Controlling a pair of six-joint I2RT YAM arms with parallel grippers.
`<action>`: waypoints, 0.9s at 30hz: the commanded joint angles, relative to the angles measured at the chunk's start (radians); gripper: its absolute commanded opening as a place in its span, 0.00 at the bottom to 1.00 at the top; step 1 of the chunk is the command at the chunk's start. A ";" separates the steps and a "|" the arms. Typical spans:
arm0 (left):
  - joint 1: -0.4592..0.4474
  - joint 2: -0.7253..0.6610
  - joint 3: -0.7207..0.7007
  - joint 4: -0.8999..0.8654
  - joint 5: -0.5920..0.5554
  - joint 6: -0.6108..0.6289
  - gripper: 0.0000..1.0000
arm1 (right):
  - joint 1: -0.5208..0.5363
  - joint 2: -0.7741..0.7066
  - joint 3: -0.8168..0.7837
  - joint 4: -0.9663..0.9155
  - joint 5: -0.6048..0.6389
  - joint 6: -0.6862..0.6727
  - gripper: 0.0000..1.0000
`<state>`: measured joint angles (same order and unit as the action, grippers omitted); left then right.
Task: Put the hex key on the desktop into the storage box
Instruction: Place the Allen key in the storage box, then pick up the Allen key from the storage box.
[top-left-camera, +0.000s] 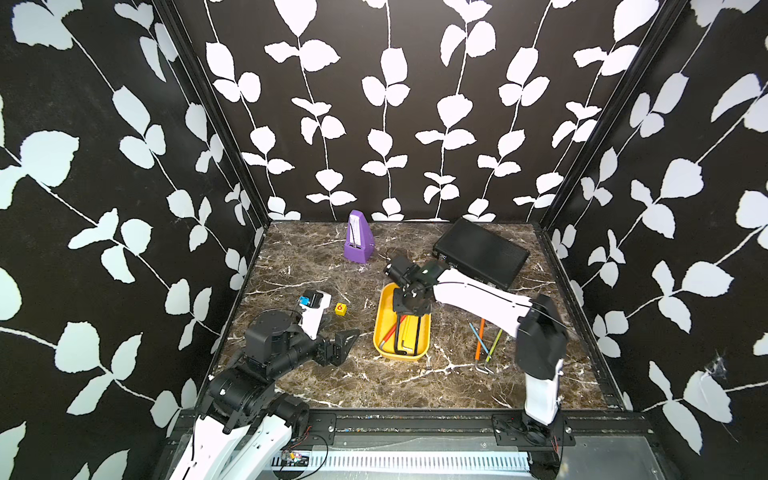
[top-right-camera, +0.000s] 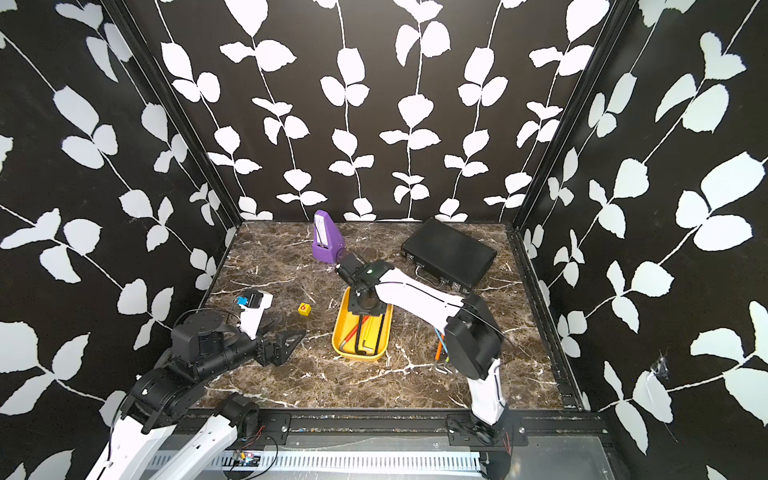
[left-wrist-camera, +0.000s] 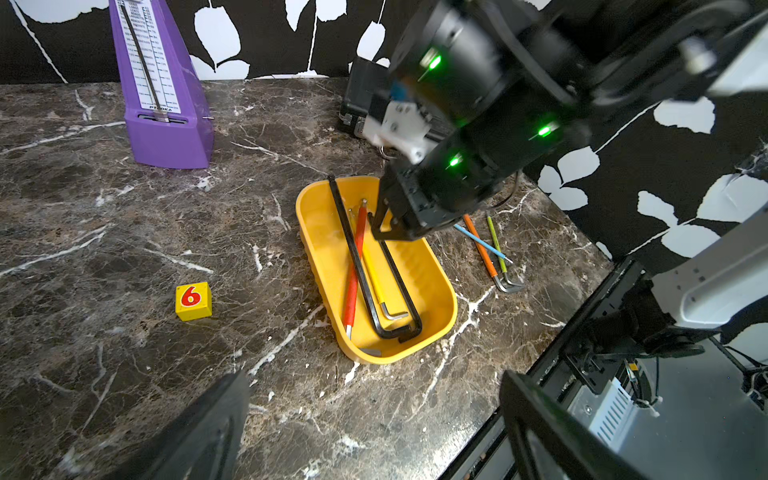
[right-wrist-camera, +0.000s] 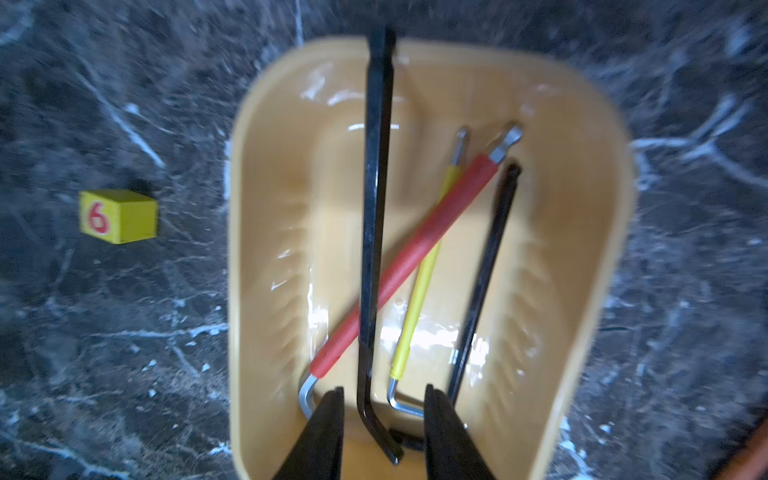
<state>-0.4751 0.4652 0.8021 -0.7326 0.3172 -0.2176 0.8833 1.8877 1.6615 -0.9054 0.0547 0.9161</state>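
Nearest, the left gripper (left-wrist-camera: 374, 386) idles, fingers wide apart. On the desktop (top-left-camera: 374, 382), right of the storage box (top-left-camera: 384, 309), lie three coloured hex keys (top-left-camera: 480, 338), shafts running near-to-far, bends nearest. Farther back, the right gripper (right-wrist-camera: 383, 390) hangs over the box, jaws parted around a black key (right-wrist-camera: 376, 187) lying inside. The right looks the closer arm for those three.

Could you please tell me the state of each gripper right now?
Left gripper: open, empty.
Right gripper: open above the storage box, gripping nothing.
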 joint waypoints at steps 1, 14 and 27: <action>-0.002 0.007 -0.010 0.013 0.005 -0.006 0.95 | -0.022 -0.115 -0.010 -0.033 0.102 -0.060 0.34; -0.002 -0.003 -0.010 0.012 0.002 -0.008 0.95 | -0.002 0.196 0.128 0.020 -0.047 -0.042 0.42; -0.003 -0.004 -0.010 0.013 0.003 -0.008 0.95 | -0.014 0.263 0.137 0.027 -0.085 0.015 0.00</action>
<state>-0.4751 0.4656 0.8021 -0.7326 0.3172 -0.2180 0.8761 2.1784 1.7863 -0.8692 -0.0273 0.9127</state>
